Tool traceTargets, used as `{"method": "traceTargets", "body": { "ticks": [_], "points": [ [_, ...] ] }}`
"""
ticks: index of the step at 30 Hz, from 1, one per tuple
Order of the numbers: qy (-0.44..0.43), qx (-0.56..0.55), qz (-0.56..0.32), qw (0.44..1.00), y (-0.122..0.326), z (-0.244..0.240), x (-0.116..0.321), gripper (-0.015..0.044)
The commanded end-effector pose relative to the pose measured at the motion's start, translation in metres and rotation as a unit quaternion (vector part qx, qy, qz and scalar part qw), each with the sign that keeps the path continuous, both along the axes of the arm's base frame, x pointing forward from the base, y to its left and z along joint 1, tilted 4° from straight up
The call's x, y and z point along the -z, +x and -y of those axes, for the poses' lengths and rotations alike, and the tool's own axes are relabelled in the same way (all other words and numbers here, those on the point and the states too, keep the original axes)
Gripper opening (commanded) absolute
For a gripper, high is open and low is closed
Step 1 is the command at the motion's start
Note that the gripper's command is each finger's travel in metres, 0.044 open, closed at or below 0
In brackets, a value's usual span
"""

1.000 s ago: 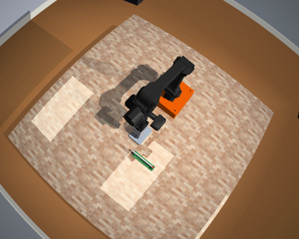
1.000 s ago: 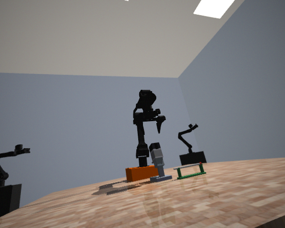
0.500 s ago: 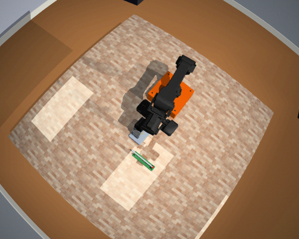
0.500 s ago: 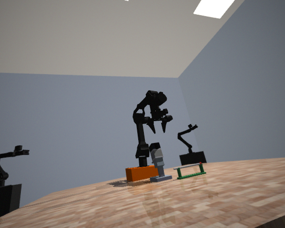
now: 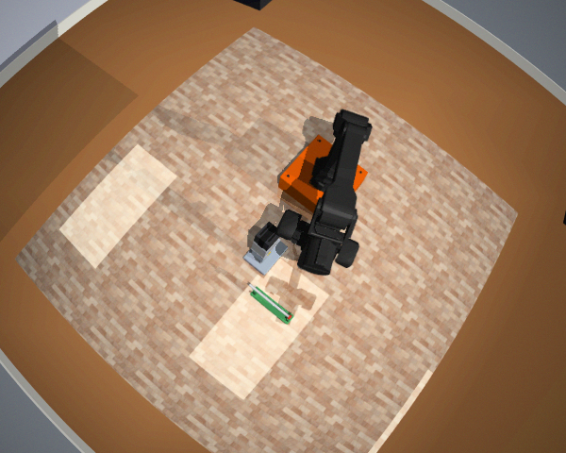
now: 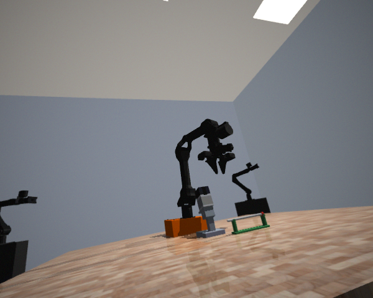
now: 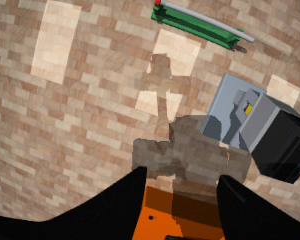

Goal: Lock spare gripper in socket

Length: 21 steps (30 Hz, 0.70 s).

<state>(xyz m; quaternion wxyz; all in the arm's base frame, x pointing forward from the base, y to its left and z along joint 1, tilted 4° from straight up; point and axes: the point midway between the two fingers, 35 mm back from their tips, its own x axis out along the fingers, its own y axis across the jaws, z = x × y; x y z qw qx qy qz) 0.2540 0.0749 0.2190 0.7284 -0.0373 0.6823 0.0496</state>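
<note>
My gripper (image 6: pixel 220 173) (image 7: pixel 182 179) is partly open and empty, raised above the table and to one side of the spare gripper; the top view hides its fingertips. The spare gripper (image 5: pixel 266 237) (image 6: pixel 203 190) (image 7: pixel 285 145), grey with a black top, stands on the mount (image 5: pixel 263 264) (image 6: pixel 211 233) (image 7: pixel 217 107). A small yellow patch (image 7: pixel 248 110) shows low on its side. How deep it sits in the socket cannot be told. The grey lock pin (image 5: pixel 270 301) (image 6: pixel 247 217) (image 7: pixel 205 21), with a red end, lies across the green rack (image 5: pixel 266 304) (image 6: pixel 250 229) (image 7: pixel 190 26).
My arm's orange base (image 5: pixel 298 187) (image 6: pixel 186 226) (image 7: pixel 162 225) stands close behind the mount. The green rack lies on the mount's other side, away from the base. Other black arms on black stands (image 6: pixel 252 207) (image 6: pixel 7 259) are in the background.
</note>
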Motion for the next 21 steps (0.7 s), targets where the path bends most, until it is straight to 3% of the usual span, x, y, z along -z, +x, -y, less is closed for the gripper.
{"method": "traceTargets", "body": {
  "ticks": [1, 6, 10, 16, 21],
  "points": [
    [-0.044, -0.186, -0.011, 0.982, 0.040, 0.000, 0.021, 0.0180],
    [-0.086, -0.400, -0.032, 0.912, 0.085, 0.003, 0.050, 0.0180],
    [-0.100, -0.490, -0.046, 0.865, 0.104, 0.006, 0.065, 0.0180],
    [-0.113, -0.600, -0.066, 0.789, 0.128, 0.010, 0.086, 0.0180],
    [-0.113, -0.603, -0.066, 0.787, 0.129, 0.010, 0.086, 0.0180]
  ]
}}
